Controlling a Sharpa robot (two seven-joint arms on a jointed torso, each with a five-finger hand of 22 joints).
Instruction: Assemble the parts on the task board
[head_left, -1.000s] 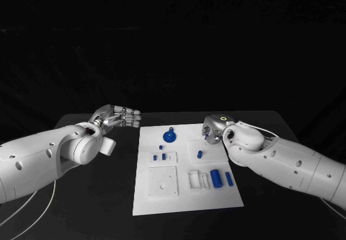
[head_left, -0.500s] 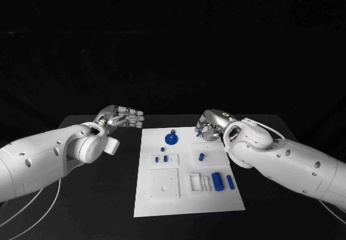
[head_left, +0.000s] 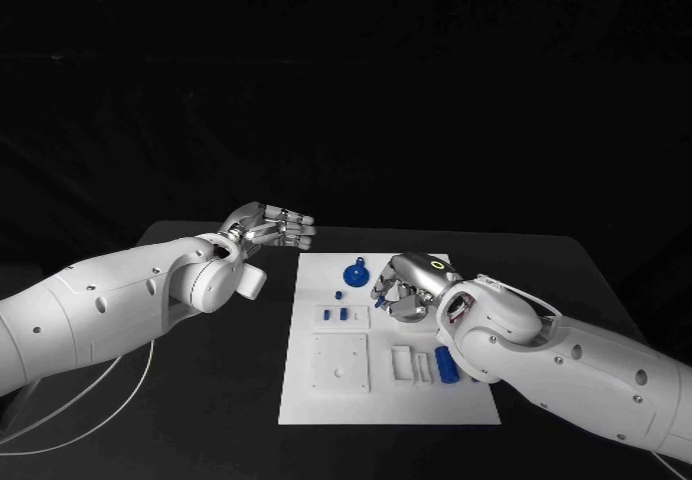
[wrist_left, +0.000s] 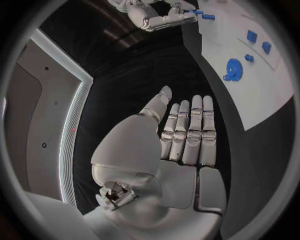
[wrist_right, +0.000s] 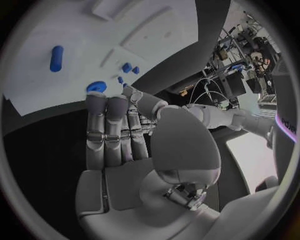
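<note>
Over task board (head_left: 339, 400): right robot hand (head_left: 402, 290) hides parts beside blue gear (head_left: 355, 272).

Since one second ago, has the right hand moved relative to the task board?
Yes. The right hand has moved from the board's right edge inward, over the task board, now beside the round blue part.
</note>
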